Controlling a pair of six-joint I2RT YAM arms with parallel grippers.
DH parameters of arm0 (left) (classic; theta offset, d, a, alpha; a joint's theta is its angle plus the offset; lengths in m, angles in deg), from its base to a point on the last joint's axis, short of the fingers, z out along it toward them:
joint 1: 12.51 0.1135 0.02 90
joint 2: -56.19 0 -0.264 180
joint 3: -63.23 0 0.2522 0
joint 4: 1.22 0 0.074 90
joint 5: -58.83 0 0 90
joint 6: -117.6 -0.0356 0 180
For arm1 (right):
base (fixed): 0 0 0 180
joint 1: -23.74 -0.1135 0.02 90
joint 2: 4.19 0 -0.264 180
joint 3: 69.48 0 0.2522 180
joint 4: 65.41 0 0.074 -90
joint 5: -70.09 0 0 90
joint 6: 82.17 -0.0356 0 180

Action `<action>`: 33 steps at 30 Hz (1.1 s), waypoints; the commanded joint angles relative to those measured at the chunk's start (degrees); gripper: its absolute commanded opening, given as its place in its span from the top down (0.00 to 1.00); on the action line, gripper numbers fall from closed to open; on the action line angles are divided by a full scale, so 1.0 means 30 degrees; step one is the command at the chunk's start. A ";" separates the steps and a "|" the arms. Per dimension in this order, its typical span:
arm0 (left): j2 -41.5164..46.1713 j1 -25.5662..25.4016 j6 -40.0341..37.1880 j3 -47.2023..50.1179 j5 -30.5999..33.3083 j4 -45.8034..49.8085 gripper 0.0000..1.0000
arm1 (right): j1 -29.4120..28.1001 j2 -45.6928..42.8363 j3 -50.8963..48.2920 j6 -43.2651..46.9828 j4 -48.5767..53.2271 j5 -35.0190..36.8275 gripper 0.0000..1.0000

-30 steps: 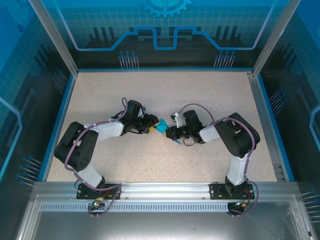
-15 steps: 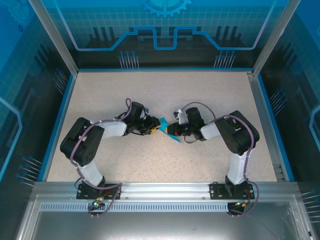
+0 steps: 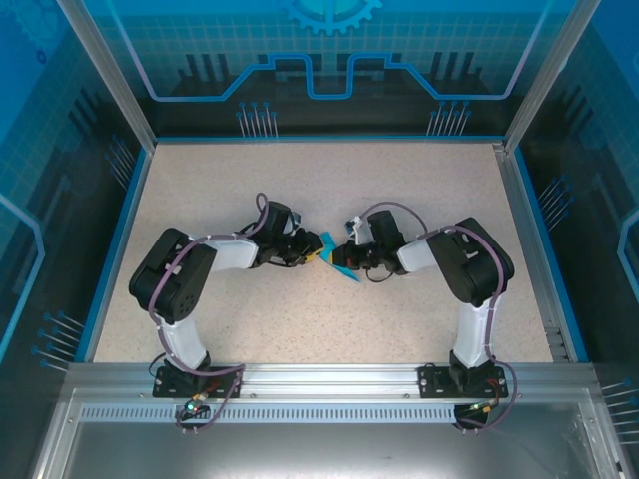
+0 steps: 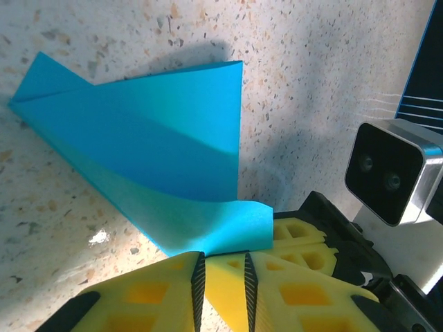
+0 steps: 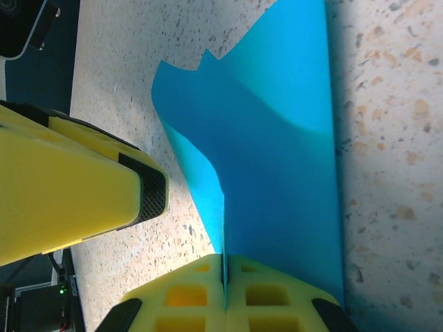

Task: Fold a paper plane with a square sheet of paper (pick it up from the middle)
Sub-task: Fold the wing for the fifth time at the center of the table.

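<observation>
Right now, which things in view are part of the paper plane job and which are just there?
Job:
blue paper, partly folded
right gripper, shut on it
left gripper, at its edge

Not job:
speckled table
blue enclosure walls
front rail

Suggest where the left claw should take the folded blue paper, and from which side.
Likely the curled-up edge of the folded blue paper, directly ahead of the left claw, approached low from that claw's side. That edge lifts off the table, leaving room for a finger beneath. The right claw pinches the paper beside it.
</observation>
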 commanded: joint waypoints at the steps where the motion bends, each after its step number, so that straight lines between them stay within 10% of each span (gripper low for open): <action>1: -0.0426 -0.0098 -0.0548 -0.0479 -0.0629 -0.0321 0.76 | 0.0499 0.0806 0.0245 -0.0546 0.1422 0.0154 1.00; 33: -0.2215 -0.0113 -0.1129 -0.1497 -0.0781 -0.0033 0.81 | 0.0930 0.1476 0.0937 -0.1299 0.3222 0.0042 1.00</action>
